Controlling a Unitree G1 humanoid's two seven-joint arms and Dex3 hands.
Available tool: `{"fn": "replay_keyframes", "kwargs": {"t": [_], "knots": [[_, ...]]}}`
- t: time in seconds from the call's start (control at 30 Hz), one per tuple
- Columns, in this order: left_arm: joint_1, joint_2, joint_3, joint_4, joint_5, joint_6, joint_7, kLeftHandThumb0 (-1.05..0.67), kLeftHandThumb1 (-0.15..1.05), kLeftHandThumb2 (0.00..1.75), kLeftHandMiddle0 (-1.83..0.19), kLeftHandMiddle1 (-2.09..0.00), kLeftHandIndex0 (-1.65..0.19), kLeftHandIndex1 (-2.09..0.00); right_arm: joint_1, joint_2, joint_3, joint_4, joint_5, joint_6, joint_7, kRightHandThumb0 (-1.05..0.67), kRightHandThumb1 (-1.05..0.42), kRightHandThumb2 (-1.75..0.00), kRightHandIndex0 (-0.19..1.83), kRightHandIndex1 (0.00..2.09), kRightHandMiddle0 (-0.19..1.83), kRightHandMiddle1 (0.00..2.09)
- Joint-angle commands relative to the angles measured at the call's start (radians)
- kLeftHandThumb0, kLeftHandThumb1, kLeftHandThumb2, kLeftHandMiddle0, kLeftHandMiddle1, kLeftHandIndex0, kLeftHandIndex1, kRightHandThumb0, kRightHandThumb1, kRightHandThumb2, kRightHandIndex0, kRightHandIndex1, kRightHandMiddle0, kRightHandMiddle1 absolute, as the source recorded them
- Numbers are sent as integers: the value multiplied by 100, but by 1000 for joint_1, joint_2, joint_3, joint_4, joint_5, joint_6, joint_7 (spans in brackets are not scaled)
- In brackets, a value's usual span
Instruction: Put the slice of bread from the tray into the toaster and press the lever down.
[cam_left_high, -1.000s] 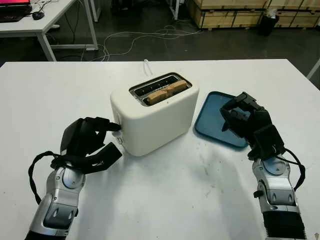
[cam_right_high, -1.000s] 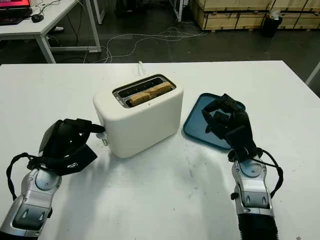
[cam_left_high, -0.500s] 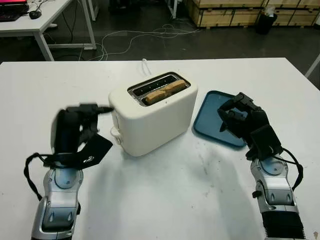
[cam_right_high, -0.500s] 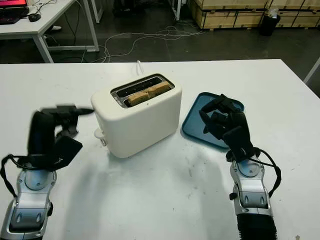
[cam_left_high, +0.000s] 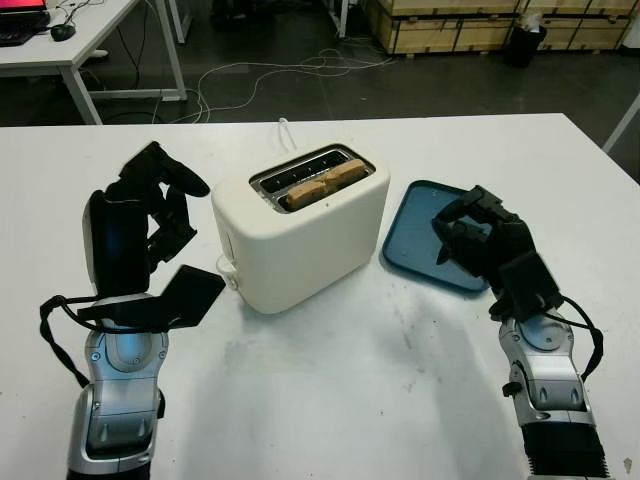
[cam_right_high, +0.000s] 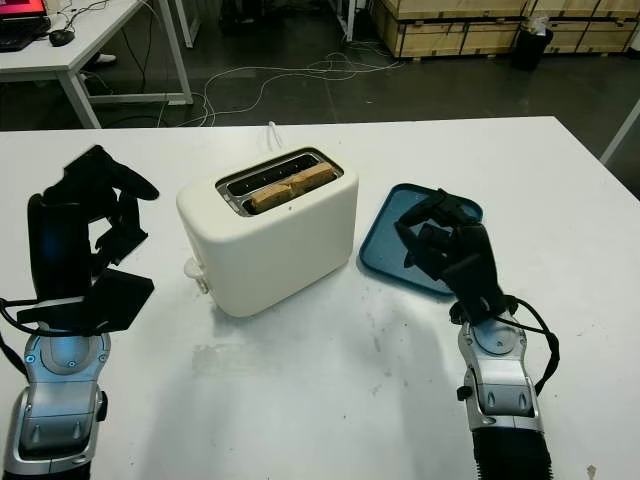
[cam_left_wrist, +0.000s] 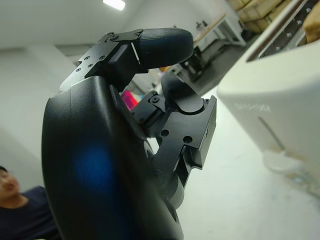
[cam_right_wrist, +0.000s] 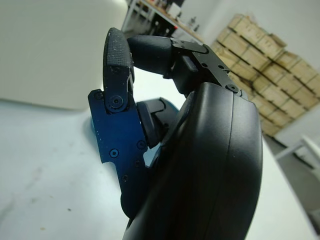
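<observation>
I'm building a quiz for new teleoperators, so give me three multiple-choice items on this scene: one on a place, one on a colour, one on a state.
1. Where is the slice of bread?
A. on the tray
B. in the toaster's slot
C. on the table

2. What colour is the tray?
A. blue
B. red
C. white

3. What is the left hand doing?
A. gripping the toaster
B. holding the bread
C. raised beside the toaster, holding nothing

Answers: 1 B, the bread shows in a slot on top of the toaster. 2 A, the tray beside the toaster is blue. 3 C, the hand is up in the air, apart from the toaster; the right hand hovers at the tray.
</observation>
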Motion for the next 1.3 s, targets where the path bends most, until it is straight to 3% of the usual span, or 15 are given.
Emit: {"fn": "replay_keyframes", "kwargs": {"t": [0.0, 0.17, 0.3, 0.6, 0.73, 0.87, 1.1, 1.27], "knots": [[-8, -16, 1, 31, -23, -22, 7, -1, 89, 97, -97, -175, -49, -175, -20, 12, -12, 7, 41, 21, 10, -42, -92, -38, 83, 175, 52, 175], [-3, -49, -15, 92, -88, -36, -16, -2, 92, 105, -100, -175, -51, -175, -43, 15, -45, 19, 104, 79, 15, -46, -92, -39, 85, 175, 54, 174], [7, -39, -32, 109, -132, 18, -90, -5, 92, 112, -101, -175, -52, -175, -57, -8, -55, 32, 105, 92, 24, -45, -92, -42, 84, 175, 55, 174], [2, 13, -27, 99, -181, 106, -228, -2, 92, 104, -113, -175, -73, -175, -80, -61, -50, 68, 100, 92, 84, -38, -92, -44, 82, 175, 52, 175], [-13, 122, -15, 42, -166, 222, -349, 1, 91, 99, -112, -175, -77, -175, -102, -111, -27, 95, 84, 76, 150, -38, -92, -43, 83, 175, 52, 175], [-46, 244, 14, 4, -162, 302, -457, 7, 83, 95, -110, -175, -79, -175, -134, -184, 6, 128, 8, 66, 182, -40, -92, -42, 81, 175, 52, 175], [-84, 353, 61, -7, -166, 327, -519, 14, 75, 96, -110, -175, -81, -175, -212, -294, 56, 200, -106, 57, 230, -42, -92, -42, 79, 175, 55, 175], [-97, 405, 64, 3, -143, 334, -534, 14, 73, 93, -108, -175, -81, -175, -266, -335, 76, 266, -143, -22, 261, -38, -92, -42, 79, 175, 56, 175]]}}
